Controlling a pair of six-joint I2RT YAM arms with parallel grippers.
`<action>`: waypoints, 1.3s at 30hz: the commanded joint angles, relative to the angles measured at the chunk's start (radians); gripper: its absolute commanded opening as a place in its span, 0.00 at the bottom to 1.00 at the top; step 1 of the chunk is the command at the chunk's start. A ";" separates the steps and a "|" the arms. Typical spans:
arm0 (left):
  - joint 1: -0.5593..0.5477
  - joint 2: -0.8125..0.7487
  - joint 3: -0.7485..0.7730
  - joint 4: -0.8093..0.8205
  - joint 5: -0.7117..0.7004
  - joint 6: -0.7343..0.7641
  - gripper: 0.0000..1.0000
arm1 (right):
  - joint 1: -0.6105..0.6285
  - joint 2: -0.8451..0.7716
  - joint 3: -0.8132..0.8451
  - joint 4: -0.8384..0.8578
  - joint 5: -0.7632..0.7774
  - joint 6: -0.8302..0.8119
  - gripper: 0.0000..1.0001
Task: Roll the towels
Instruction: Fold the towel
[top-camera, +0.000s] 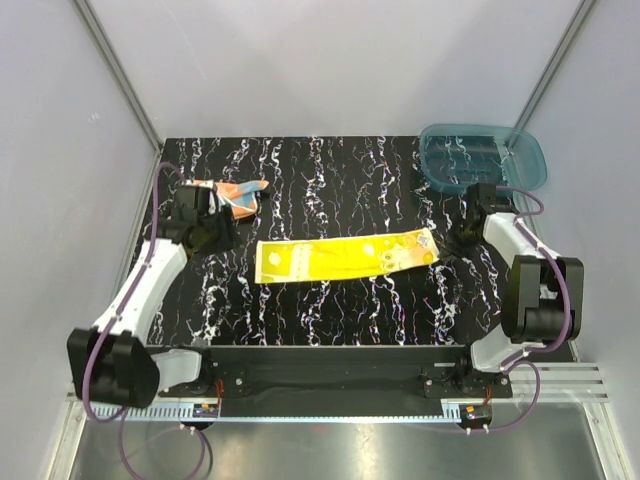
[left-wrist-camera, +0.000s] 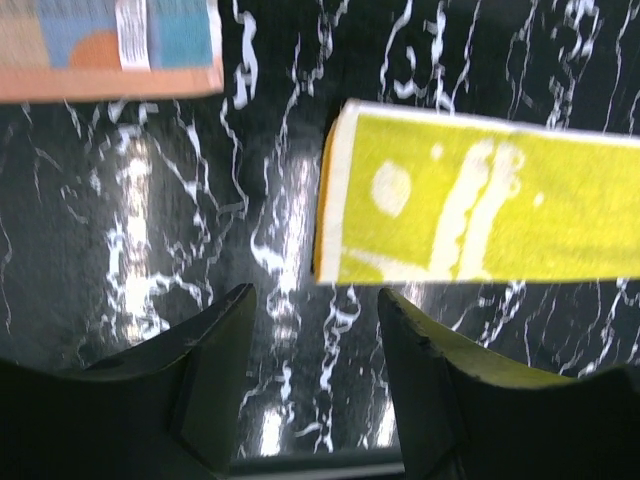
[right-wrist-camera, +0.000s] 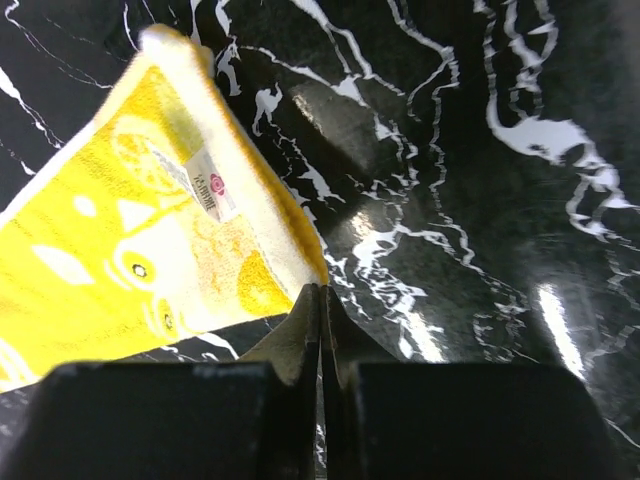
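Note:
The yellow towel (top-camera: 345, 257) lies flat as a long folded strip across the middle of the black marbled table. The orange towel (top-camera: 238, 196) with light-blue patches lies bunched at the back left. My left gripper (top-camera: 216, 234) is open and empty, well above the table between the two towels; in the left wrist view (left-wrist-camera: 315, 300) the yellow towel's left end (left-wrist-camera: 480, 200) is just ahead to the right and the orange towel (left-wrist-camera: 110, 50) is at the top left. My right gripper (right-wrist-camera: 320, 292) is shut, its tips at the yellow towel's right corner (right-wrist-camera: 130, 230); the corner is pinched between the jaws.
A translucent teal plastic bin (top-camera: 483, 157) stands at the back right corner, just behind the right arm. Grey walls enclose the table (top-camera: 330, 310) on three sides.

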 joint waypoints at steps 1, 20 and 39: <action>0.004 -0.117 -0.080 -0.033 0.072 0.024 0.57 | -0.002 -0.083 0.069 -0.075 0.108 -0.064 0.00; -0.002 -0.286 -0.178 -0.040 0.095 -0.009 0.59 | 0.448 -0.055 0.395 -0.138 0.042 -0.105 0.00; 0.000 -0.311 -0.175 -0.042 0.060 -0.014 0.58 | 0.864 0.268 0.815 -0.177 0.065 -0.068 0.00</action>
